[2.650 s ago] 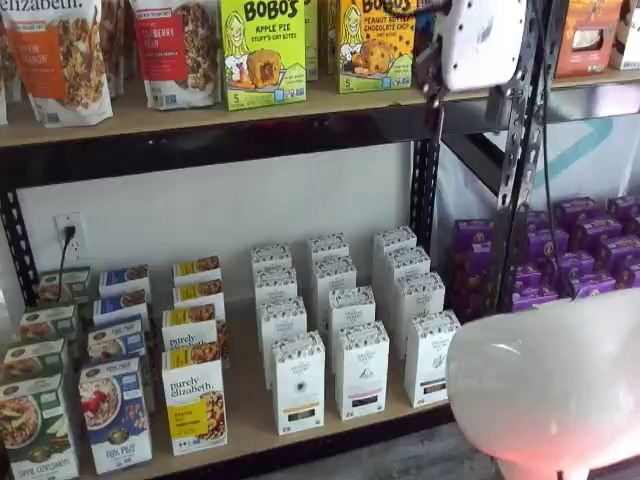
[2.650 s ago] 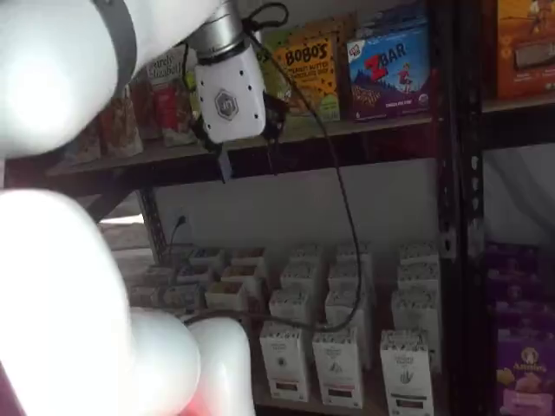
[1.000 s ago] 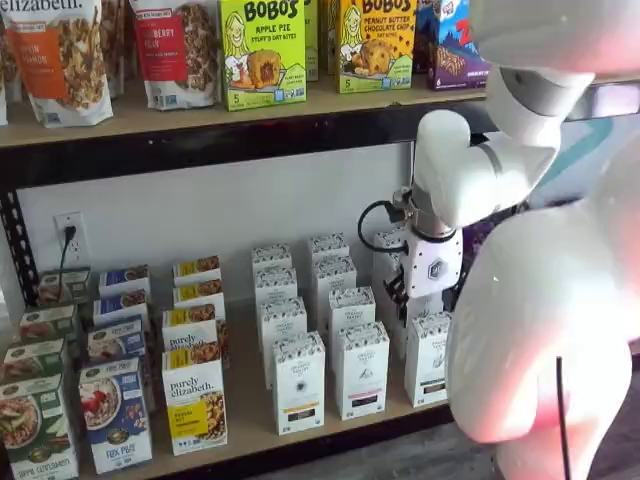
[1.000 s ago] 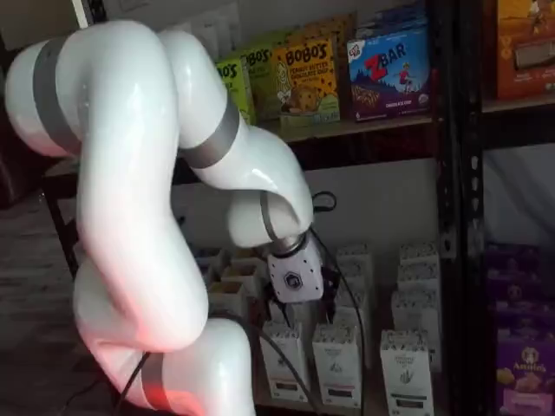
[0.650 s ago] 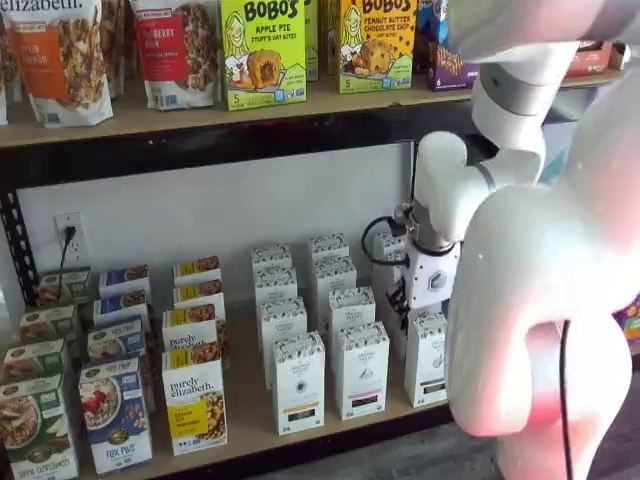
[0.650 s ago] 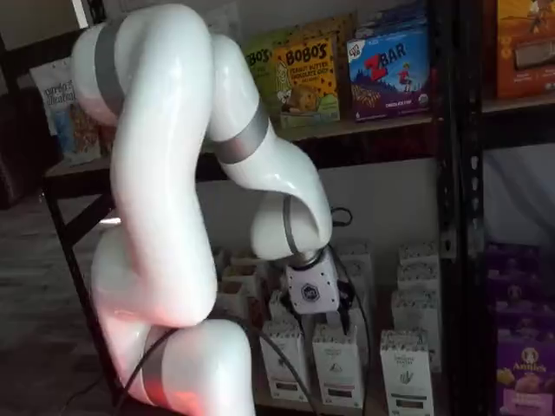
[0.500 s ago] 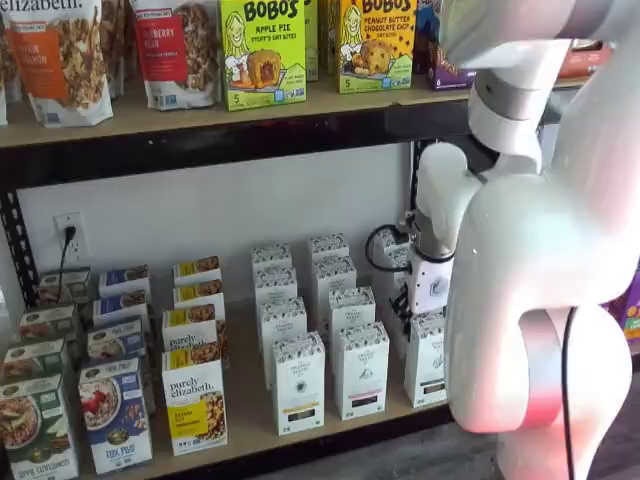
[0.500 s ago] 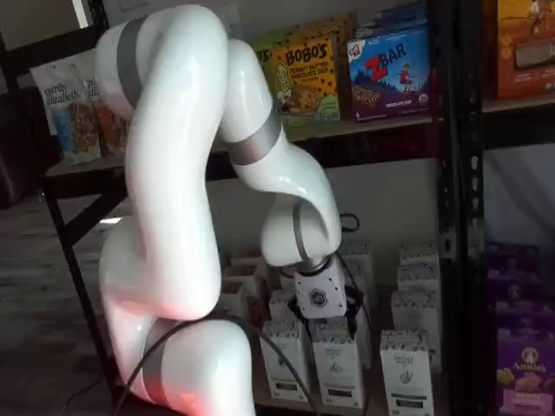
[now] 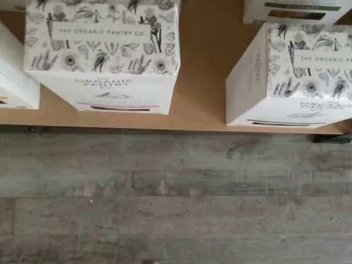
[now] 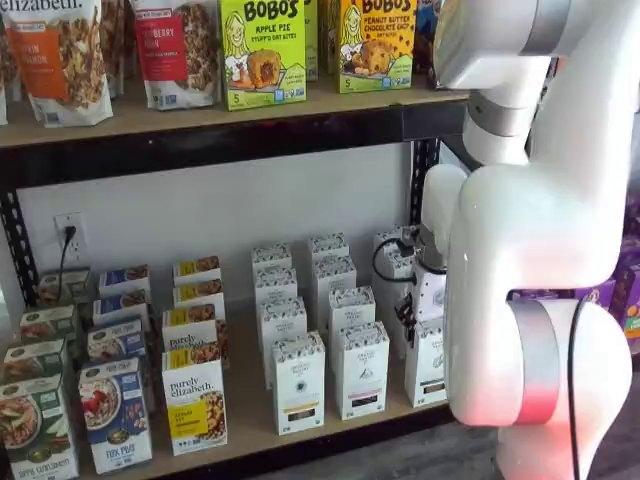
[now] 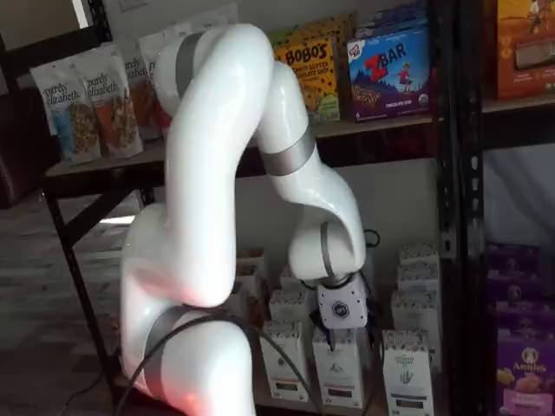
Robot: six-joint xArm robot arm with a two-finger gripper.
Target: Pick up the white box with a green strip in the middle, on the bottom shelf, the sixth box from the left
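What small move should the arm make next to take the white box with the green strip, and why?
Probably tilt the tool up to face the white box: the tool hangs in front of the front row, holds nothing, and the box stands upright on the bottom shelf.

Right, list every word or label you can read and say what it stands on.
"THE ORGANIC PANTRY CO": top of a white carton.
"BOBO'S APPLE PIE": green box.
"BOBO'S": yellow box.
"purely elizabeth": yellow-label box.
"ZBAR": blue box.
Smaller print on the cartons' fronts: too blurred.
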